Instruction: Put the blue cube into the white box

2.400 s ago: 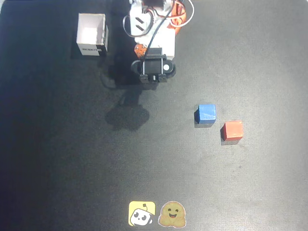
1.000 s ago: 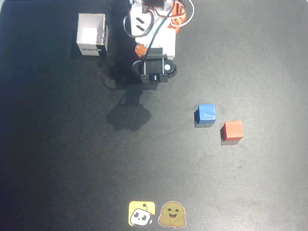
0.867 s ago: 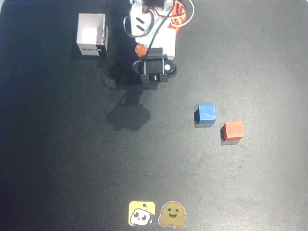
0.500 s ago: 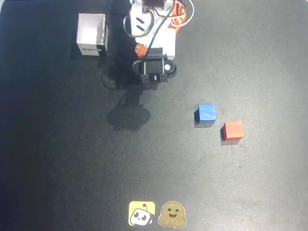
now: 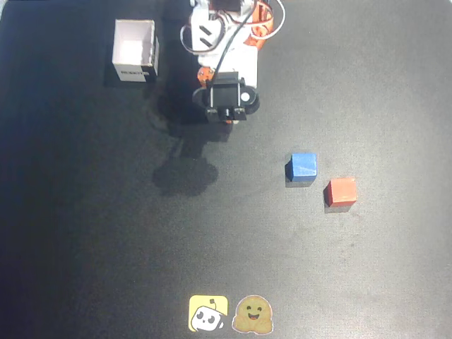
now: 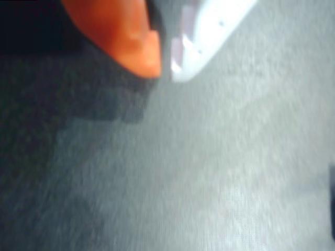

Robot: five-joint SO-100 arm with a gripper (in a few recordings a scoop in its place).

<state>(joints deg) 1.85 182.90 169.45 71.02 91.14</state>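
Note:
In the overhead view the blue cube (image 5: 302, 166) rests on the black mat right of centre, untouched. The white box (image 5: 135, 49) stands open-topped at the upper left, its dark label facing the picture's bottom. The arm's wrist (image 5: 226, 99) hovers at the top centre, between box and cube and well apart from both. In the wrist view my gripper (image 6: 165, 67) shows an orange finger (image 6: 131, 42) and a white finger (image 6: 209, 31) with tips almost touching, shut on nothing, above bare mat.
A red-orange cube (image 5: 341, 191) lies just right of and below the blue cube. Two stickers (image 5: 229, 313) sit at the mat's bottom edge. The arm's base and cables (image 5: 226, 21) fill the top centre. The arm's shadow (image 5: 185, 175) falls left of centre.
The wrist has drawn slightly toward the bottom of the overhead picture and its shadow has shifted a little left. Cubes and box have not moved.

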